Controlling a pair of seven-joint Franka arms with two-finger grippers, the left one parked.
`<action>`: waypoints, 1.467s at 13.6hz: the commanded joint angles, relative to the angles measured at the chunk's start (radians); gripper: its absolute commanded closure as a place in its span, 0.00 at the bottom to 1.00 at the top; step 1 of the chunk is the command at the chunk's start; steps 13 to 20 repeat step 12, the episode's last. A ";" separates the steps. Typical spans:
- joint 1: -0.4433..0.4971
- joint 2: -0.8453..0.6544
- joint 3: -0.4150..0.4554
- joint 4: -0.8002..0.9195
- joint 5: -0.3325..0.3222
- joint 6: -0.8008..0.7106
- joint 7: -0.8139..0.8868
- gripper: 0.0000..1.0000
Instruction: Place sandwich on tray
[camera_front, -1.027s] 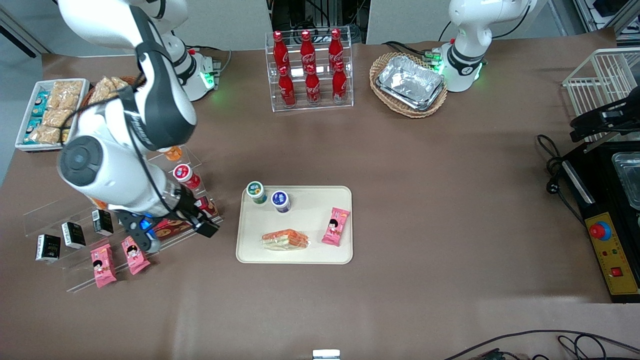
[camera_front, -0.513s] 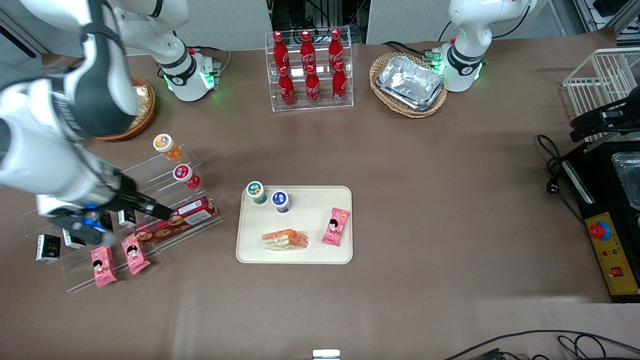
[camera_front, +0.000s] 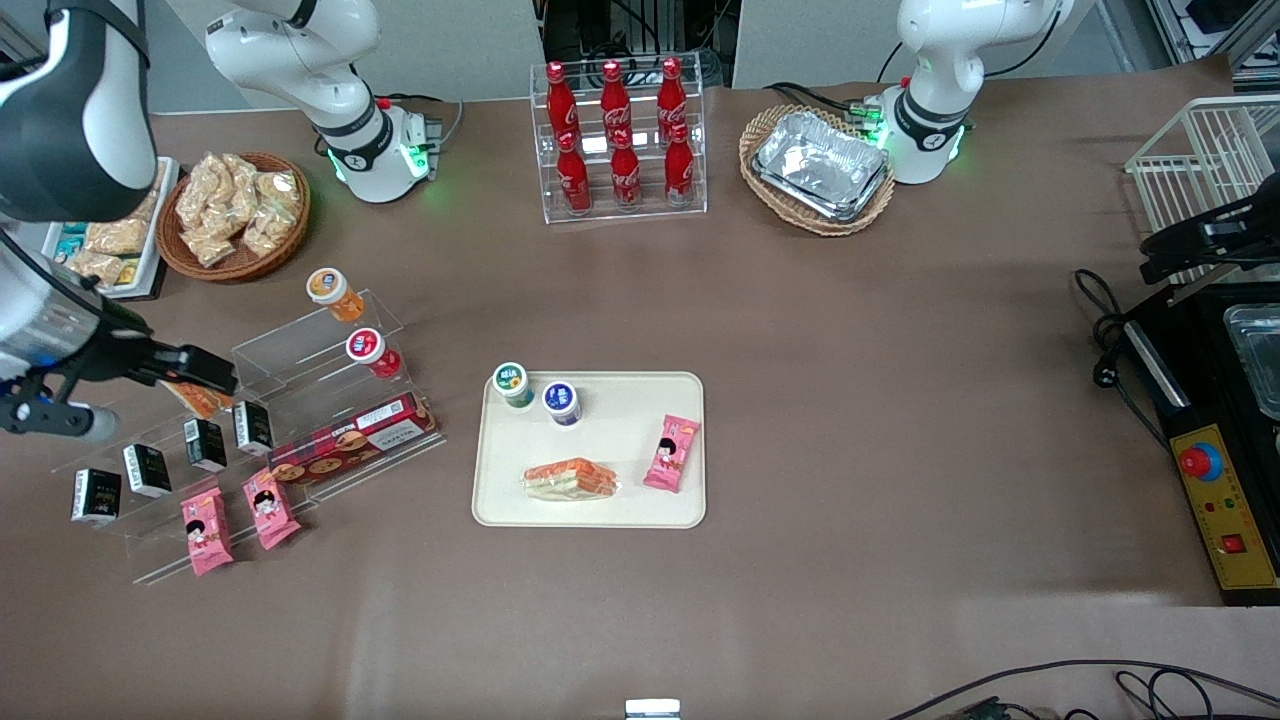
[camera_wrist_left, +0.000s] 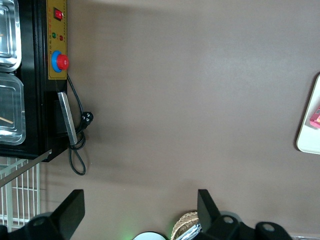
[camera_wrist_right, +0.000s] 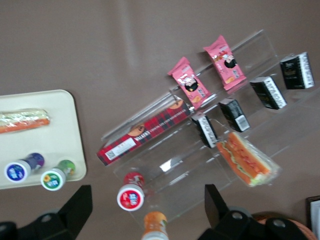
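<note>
Tool (camera_front: 205, 370) spread and empty above the acrylic shelf (camera_front: 300, 385), well apart from sandwich (camera_front: 570, 480) lying on tray (camera_front: 500, 500), worktop (camera_front: 850, 400) beneath.

A wide desk (camera_front: 850, 330) is covered by a matte brown sheet, lit evenly from above. Along its edge farthest from the front camera, pale grey wall panels (camera_front: 810, 40) are seen, with a dark gap of cables (camera_front: 620, 25) between them. Toward the parked arm's end, a white wire rack (camera_front: 1195, 165) and a black machine (camera_front: 1215, 440) with what appears to be a red stop button are placed.
</note>
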 joint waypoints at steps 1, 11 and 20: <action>-0.146 -0.146 0.159 -0.150 -0.060 0.018 -0.035 0.00; -0.301 -0.190 0.198 -0.152 -0.050 -0.039 -0.248 0.00; -0.301 -0.190 0.200 -0.153 -0.048 -0.041 -0.244 0.00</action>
